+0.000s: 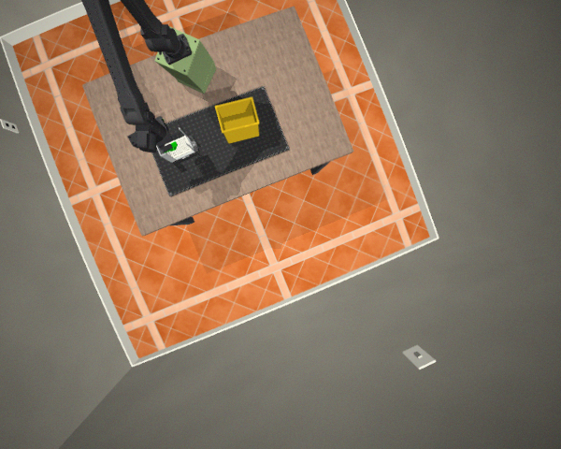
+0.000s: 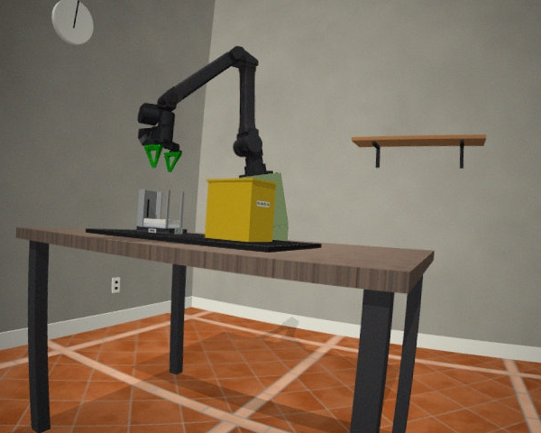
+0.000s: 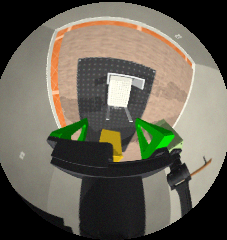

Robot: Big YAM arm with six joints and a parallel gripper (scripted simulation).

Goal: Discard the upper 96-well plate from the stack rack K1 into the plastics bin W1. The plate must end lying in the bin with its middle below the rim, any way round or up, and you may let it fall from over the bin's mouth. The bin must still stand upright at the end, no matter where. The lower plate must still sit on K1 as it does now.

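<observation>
The stack rack K1 (image 2: 160, 210) stands at the left end of the black baseplate, with thin upright posts and a grey back wall. White 96-well plates (image 2: 155, 221) lie stacked low in it; from above the top plate (image 1: 177, 150) shows white, and in the wrist view (image 3: 118, 92) it lies straight ahead. My gripper (image 2: 162, 159) with green fingers is open and empty. It hangs well above the rack, pointing down; it also shows in the wrist view (image 3: 113, 134). The yellow bin W1 (image 2: 239, 208) (image 1: 237, 118) stands upright to the right of the rack, its mouth open and empty.
The arm's green base block (image 1: 186, 65) stands behind the bin. The black baseplate (image 1: 221, 139) lies on a wooden table. A wall shelf (image 2: 418, 141) hangs far to the right.
</observation>
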